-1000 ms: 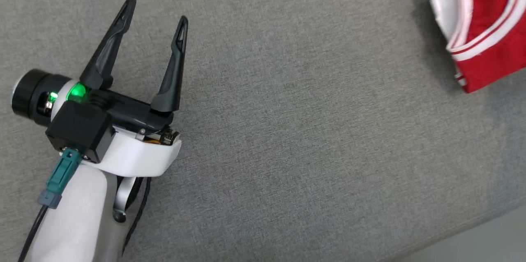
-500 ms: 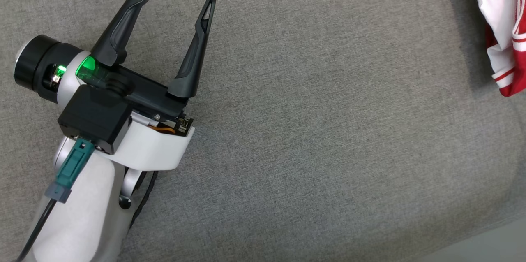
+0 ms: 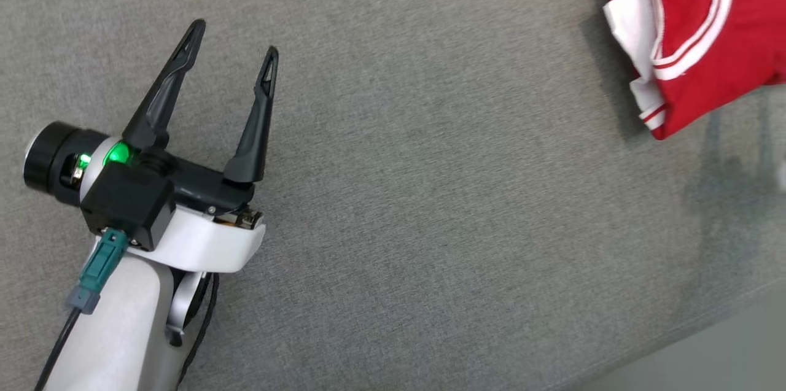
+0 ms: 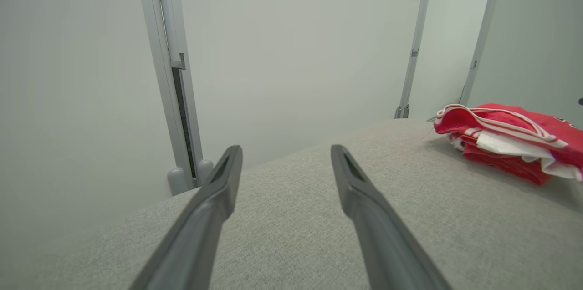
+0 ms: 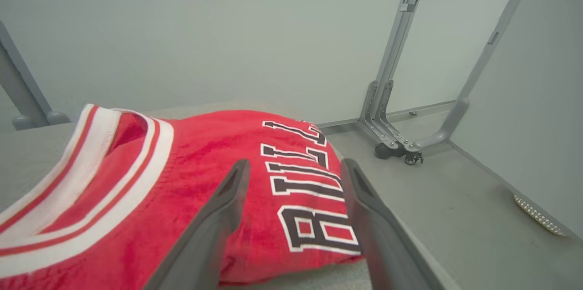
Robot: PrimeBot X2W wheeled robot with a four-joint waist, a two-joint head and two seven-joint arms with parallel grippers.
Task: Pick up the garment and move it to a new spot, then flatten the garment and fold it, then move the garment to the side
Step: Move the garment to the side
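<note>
Left gripper (image 3: 234, 37): released and empty. It hovers at the lower left of the head view, well apart from the garment, in much the same pose as a second ago. Its own wrist view shows the left gripper (image 4: 286, 151) pointing across bare fabric.
Grey cushion (image 3: 430, 194): nothing lies on the stretch between the left claw and the garment.
Red jersey (image 3: 706, 23): a compact, layered bundle with white trim at the upper right of the head view, close to the cushion's right edge. In the left wrist view the jersey (image 4: 505, 139) rests flat on the fabric.
Right gripper (image 5: 295, 165): fingers spread, poised just above the jersey's (image 5: 205, 180) black-and-white lettering, with nothing pinched between them.
Change: the right claw was clenched a second ago and now stands released. The jersey's drift toward the picture edge and back is the head camera swinging, not the cloth moving.
Meaning: the folded jersey looks set down at the side, so the last step seems done. Likely only the right arm's withdrawal remains.
</note>
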